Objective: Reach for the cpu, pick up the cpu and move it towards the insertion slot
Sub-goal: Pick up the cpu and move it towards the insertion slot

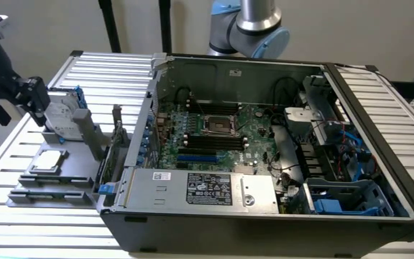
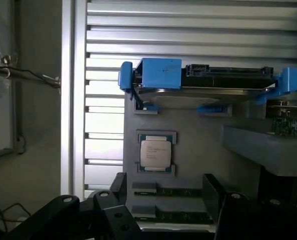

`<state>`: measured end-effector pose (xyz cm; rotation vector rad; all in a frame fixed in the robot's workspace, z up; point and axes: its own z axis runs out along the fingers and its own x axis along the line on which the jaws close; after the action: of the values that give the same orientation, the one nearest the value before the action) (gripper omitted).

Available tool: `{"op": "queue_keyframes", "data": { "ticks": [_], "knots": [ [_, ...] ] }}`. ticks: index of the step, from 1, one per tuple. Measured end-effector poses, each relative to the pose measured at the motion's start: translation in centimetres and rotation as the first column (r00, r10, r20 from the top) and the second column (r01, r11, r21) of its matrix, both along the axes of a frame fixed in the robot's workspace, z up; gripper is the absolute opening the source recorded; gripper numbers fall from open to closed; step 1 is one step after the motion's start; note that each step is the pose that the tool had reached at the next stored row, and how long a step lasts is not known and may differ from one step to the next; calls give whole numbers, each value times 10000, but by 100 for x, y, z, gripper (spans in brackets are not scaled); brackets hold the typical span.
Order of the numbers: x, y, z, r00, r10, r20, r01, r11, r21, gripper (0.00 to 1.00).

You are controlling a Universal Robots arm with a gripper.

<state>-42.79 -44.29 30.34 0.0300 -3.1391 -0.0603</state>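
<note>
The black claw point(image 1: 19, 100) hangs empty, fingers wide apart, near the small silver square cpu point(image 1: 47, 160), whose side edges lie free. The shiny square insertion slot point(image 1: 219, 124) sits well apart.

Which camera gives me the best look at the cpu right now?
The wrist view. It sees the cpu face-on, so its metal top, pale rim and seat in the grey holder are plain. The exterior view shows the cpu small and at a slant, on the holder at the exterior view's left.
</note>
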Motion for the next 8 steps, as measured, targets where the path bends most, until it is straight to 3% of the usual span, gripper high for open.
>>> {"op": "queue_keyframes", "data": {
  "ticks": [8],
  "knots": [
    [0, 0, -146, 10000, -1, 1, 1, 10000, 0, 71]
  ]
}}
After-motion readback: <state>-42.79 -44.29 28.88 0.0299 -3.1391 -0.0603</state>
